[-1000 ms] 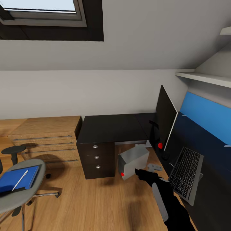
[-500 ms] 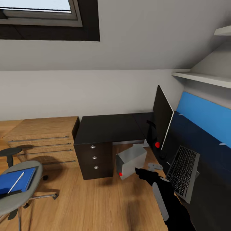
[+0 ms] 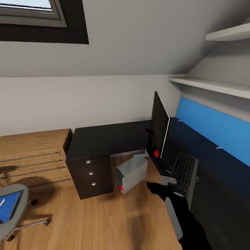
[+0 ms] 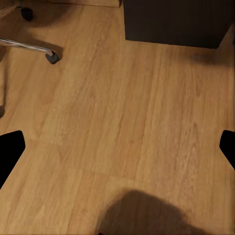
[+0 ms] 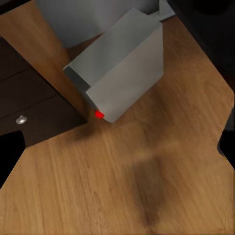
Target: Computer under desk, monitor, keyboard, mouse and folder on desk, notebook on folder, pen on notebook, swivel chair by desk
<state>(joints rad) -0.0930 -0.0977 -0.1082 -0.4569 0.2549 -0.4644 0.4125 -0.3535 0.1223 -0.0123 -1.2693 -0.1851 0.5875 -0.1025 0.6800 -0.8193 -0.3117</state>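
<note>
The black desk (image 3: 104, 139) stands against the wall. The monitor (image 3: 159, 126) is upright on it, with the keyboard (image 3: 184, 172) lying beside it. The grey computer (image 3: 132, 173) (image 5: 122, 73) sits tilted on the floor by the desk's drawers (image 3: 91, 173). At the picture's lower left, the swivel chair (image 3: 15, 198) carries the blue folder (image 3: 7, 207), cut off by the edge. The pen lies on the folder; mouse and notebook are out of view or too dark to tell. My right gripper (image 3: 151, 185) (image 5: 117, 147) hangs open above the floor near the computer. My left gripper (image 4: 117, 149) is open over bare floor.
A wooden cabinet (image 3: 31, 152) with bar handles stands left of the desk. White shelves (image 3: 208, 85) and a blue wall panel (image 3: 215, 125) run along the right wall. A chair caster (image 4: 51, 56) and the drawer unit's base (image 4: 176, 24) show in the left wrist view.
The head view has turned to the right, so desk, computer and chair sit further left in the picture and the chair is mostly cut off. The things themselves have not moved.
</note>
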